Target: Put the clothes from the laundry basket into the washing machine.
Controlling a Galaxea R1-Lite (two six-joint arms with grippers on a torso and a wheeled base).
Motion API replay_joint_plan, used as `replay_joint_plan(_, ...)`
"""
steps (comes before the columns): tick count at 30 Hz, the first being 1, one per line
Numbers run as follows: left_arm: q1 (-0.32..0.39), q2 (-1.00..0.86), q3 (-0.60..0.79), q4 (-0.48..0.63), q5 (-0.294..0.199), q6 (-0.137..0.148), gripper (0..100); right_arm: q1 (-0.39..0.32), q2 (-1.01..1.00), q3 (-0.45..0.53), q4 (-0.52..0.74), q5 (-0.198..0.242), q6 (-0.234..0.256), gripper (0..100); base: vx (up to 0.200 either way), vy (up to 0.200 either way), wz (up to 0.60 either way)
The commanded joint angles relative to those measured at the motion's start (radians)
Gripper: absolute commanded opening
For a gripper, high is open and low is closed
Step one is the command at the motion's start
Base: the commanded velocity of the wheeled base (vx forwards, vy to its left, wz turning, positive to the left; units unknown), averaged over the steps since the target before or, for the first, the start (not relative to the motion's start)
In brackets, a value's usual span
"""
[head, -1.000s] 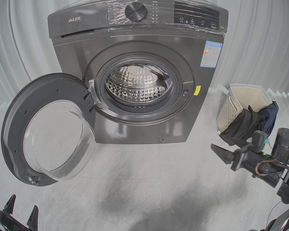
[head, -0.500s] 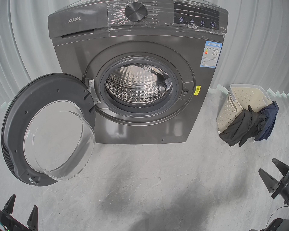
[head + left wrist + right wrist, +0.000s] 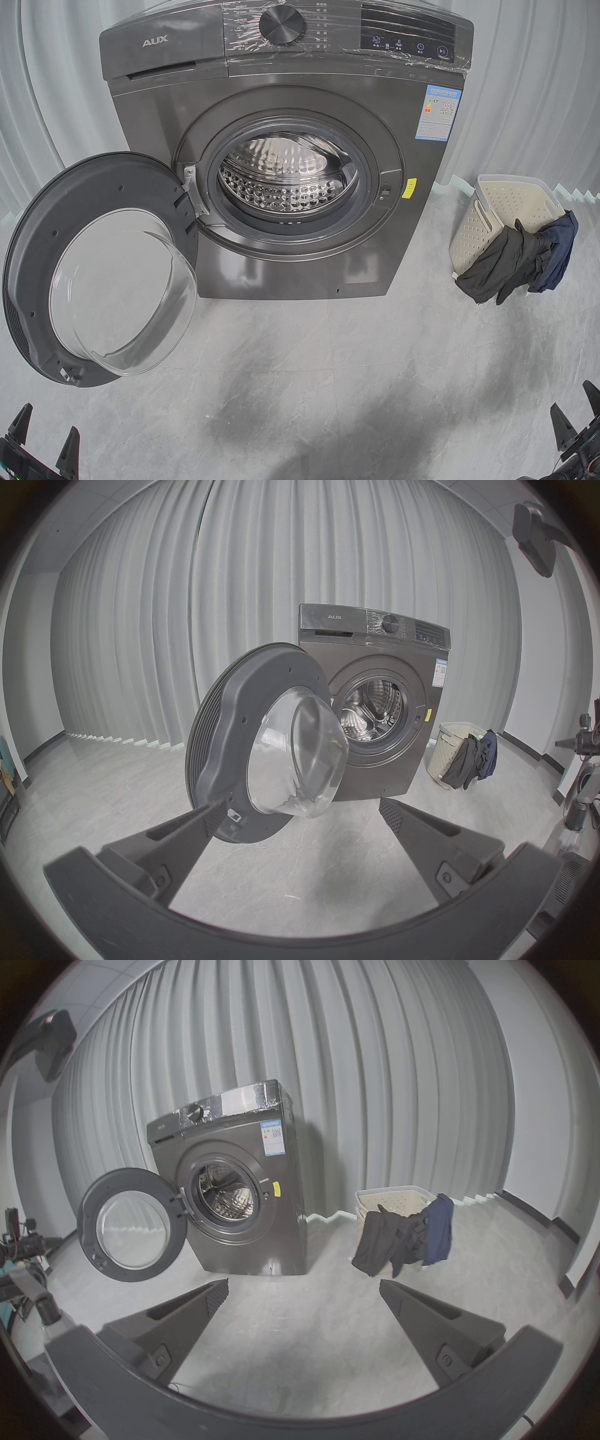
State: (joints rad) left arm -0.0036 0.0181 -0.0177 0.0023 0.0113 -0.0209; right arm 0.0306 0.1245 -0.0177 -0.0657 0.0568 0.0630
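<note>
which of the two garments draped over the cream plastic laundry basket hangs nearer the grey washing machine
The black garment, hanging on the side toward the washing machine; the navy blue garment hangs beyond it.

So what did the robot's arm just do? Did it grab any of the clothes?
No. The right gripper pulled back from beside the laundry basket toward the robot, open and empty. The clothes hang over the basket's rim as before. The left gripper kept its place, open. The washing machine door stayed wide open.
</note>
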Motion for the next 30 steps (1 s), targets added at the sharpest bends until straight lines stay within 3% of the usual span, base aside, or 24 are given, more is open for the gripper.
replay_joint_plan(1,-0.001,-0.013,0.016,0.001,-0.004,-0.007,100,-0.026,-0.124,0.016,0.078,-0.083,-0.045,100,0.0,0.0,0.0)
replay_joint_plan(5,-0.001,-0.013,0.015,0.001,-0.002,-0.016,100,-0.026,-0.124,0.005,0.096,-0.055,-0.058,100,0.0,-0.05,0.0)
replay_joint_plan(30,-0.001,-0.013,0.015,0.001,-0.002,-0.013,100,-0.025,-0.124,0.005,0.096,-0.055,-0.058,100,0.0,-0.2,0.0)
